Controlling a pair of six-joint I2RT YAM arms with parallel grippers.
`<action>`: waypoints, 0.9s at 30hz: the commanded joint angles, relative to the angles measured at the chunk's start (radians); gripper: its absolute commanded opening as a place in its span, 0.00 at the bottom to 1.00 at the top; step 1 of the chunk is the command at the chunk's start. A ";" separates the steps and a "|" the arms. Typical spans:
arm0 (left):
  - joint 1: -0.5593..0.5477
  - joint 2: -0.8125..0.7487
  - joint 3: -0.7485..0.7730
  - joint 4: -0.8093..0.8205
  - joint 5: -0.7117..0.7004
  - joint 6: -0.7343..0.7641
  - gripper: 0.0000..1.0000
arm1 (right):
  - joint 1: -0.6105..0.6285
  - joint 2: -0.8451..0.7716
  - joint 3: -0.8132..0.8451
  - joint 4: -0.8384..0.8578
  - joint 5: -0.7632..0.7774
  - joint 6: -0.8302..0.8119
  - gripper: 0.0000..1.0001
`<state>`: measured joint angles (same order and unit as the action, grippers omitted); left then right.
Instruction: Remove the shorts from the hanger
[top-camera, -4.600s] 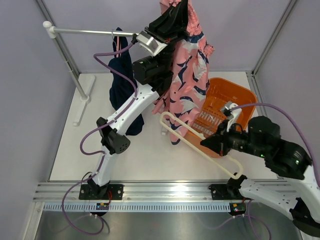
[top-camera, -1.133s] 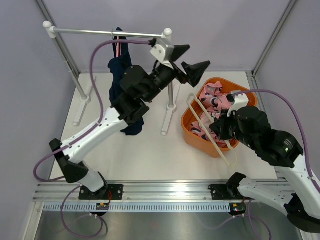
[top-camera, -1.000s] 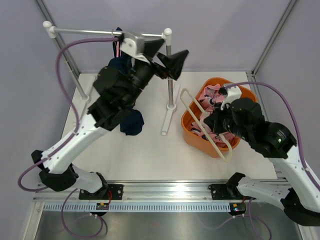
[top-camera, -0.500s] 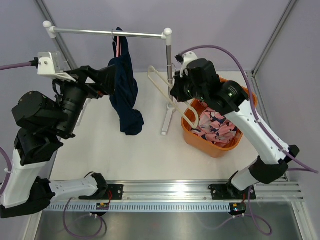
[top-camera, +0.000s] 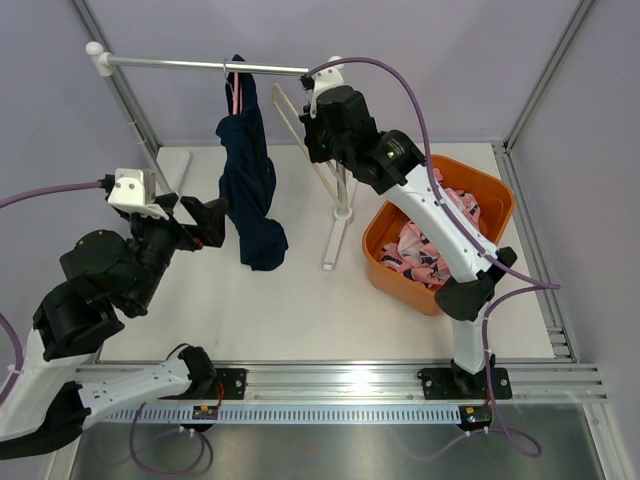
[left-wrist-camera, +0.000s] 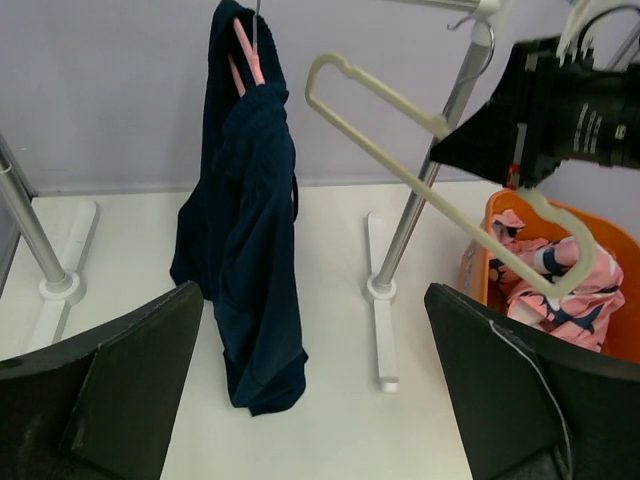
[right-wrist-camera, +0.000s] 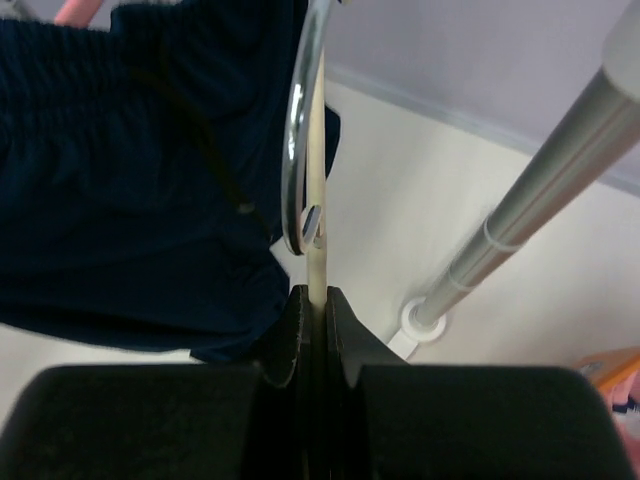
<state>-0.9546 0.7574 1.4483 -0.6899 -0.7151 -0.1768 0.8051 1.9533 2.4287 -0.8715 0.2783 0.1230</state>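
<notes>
Dark navy shorts (top-camera: 247, 185) hang from a pink hanger (left-wrist-camera: 246, 58) on the rail (top-camera: 170, 65); they also show in the left wrist view (left-wrist-camera: 250, 260) and the right wrist view (right-wrist-camera: 120, 230). Pink patterned shorts (top-camera: 428, 252) lie in the orange basket (top-camera: 385, 222). My right gripper (top-camera: 312, 128) is shut on a bare cream hanger (top-camera: 287, 118), held up by the rail's right end; the jaws (right-wrist-camera: 315, 300) pinch its bar (right-wrist-camera: 315, 200) just below the metal hook (right-wrist-camera: 291, 150). My left gripper (top-camera: 207, 220) stands open and holds nothing, left of the navy shorts and apart from them (left-wrist-camera: 310, 300).
The rail's right post (top-camera: 342, 190) stands between the navy shorts and the basket, with white feet (top-camera: 330, 250) on the table. The left post (top-camera: 150, 160) rises at the back left. Frame uprights border both sides.
My right arm has raised the bare cream hanger from beside the basket up to the rail's right end. The left arm has drawn back and lower, now open.
</notes>
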 joint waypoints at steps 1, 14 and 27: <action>-0.004 -0.047 -0.063 0.016 -0.023 -0.010 0.99 | 0.011 0.010 0.066 0.149 0.087 -0.063 0.00; -0.004 -0.196 -0.339 0.107 -0.027 0.028 0.99 | 0.009 0.111 0.145 0.285 0.177 -0.152 0.00; -0.004 -0.273 -0.494 0.187 0.005 0.040 0.99 | -0.030 0.173 0.202 0.344 0.165 -0.151 0.00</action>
<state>-0.9546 0.5045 0.9661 -0.5762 -0.7158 -0.1486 0.7956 2.1315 2.5786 -0.6220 0.4255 -0.0185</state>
